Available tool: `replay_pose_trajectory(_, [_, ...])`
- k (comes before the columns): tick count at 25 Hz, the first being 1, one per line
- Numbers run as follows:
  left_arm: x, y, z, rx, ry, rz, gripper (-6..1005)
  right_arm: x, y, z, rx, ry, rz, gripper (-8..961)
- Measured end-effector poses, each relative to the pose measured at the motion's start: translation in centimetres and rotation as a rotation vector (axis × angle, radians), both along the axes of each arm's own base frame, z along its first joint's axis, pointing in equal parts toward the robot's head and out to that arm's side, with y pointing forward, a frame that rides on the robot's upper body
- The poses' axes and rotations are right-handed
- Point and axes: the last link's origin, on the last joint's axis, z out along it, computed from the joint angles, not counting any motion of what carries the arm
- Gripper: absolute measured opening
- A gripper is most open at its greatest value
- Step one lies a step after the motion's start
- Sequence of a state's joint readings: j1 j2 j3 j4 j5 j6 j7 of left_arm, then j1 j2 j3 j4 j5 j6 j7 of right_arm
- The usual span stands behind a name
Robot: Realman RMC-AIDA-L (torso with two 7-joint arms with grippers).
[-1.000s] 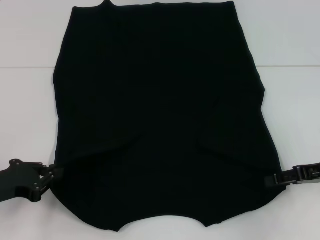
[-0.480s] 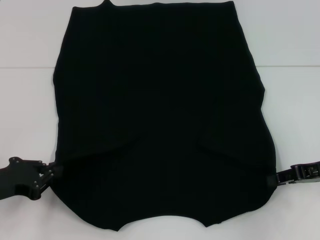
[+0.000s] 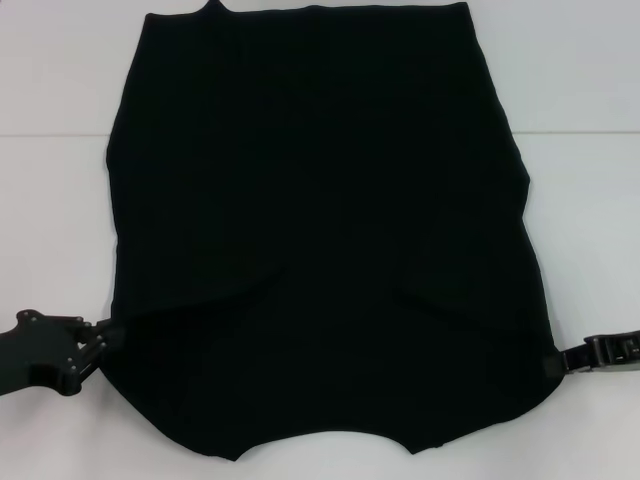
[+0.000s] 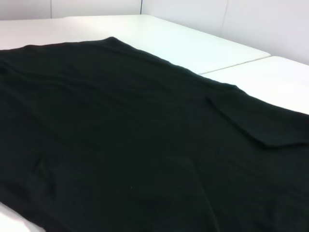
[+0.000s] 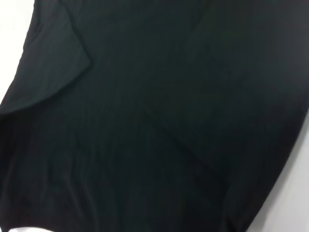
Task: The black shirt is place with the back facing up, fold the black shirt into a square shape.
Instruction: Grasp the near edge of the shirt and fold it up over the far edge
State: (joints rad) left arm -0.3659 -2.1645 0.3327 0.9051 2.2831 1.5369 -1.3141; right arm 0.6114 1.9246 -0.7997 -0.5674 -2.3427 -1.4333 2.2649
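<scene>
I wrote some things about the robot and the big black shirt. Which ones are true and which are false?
1. The black shirt lies spread on a white table. True.
2. The left gripper is at the shirt's edge near the robot. True.
3. The right gripper hovers high over the shirt's middle. False: it is at the shirt's right edge, low.
4. The shirt is already folded into a small square. False: it is still large, with only its sleeves tucked in.

A white table [image 3: 60, 80] with a seam line; pale wall panels [image 4: 251, 24] rise behind it.
</scene>
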Motion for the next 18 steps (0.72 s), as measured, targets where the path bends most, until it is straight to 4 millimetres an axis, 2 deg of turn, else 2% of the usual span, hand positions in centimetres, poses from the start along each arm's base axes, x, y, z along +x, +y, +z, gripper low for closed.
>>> replay_pose_trajectory(5, [-0.3, -0.7, 0.3, -0.004, -0.042, 0.05, 58, 0.8, -1.3, 0.5, 0.016, 0.048, 0.031, 60])
replay_pose_trajectory(8, [-0.4, -2.0, 0.7, -0.013, -0.087, 0.065, 58, 1.5, -2.5, 1.1, 0.025, 0.084, 0.061, 60])
replay_pose_trajectory(15, [-0.5, -6.1, 1.8, -0.019, -0.238, 0.072, 57, 3.6, -6.8, 2.1, 0.002, 0.137, 0.131, 60])
replay_pose_trajectory(16, [-0.5, -6.1, 1.8, -0.019, -0.238, 0.072, 57, 4.0, -7.5, 2.3, -0.003, 0.144, 0.142, 60])
replay_pose_trajectory(18, [-0.8, -8.3, 1.7, -0.044, -0.289, 0.103, 56, 4.7, -9.0, 2.8, -0.011, 0.154, 0.153, 60])
